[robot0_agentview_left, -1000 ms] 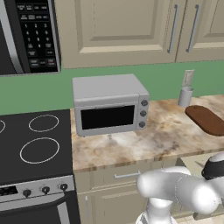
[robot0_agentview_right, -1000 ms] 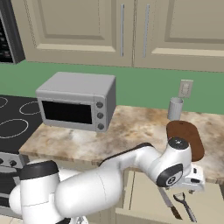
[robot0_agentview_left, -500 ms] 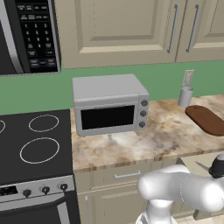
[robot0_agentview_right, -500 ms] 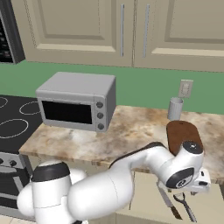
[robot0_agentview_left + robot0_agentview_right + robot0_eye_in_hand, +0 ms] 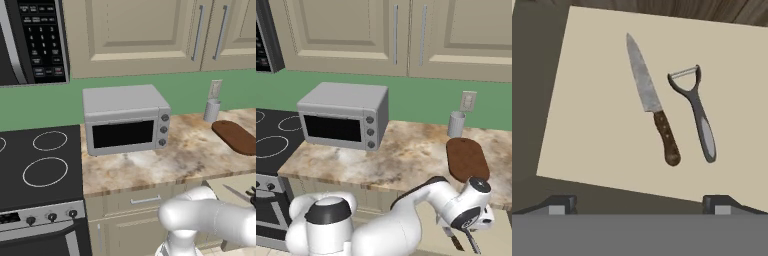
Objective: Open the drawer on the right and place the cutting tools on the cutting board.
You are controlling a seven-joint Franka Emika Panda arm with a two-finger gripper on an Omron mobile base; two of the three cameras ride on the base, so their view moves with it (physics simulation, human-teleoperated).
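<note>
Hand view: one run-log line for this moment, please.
drawer: open | knife, peeler: inside, apart | gripper: open, above | cutting board: bare

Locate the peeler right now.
In the hand view the peeler lies flat on the pale floor of the open drawer, just right of the knife and not touching it, blade end pointing away from the hand.

No text is legible. Microwave keypad, upper left of the left base view, carries rows of small white markings, too blurred to read.
</note>
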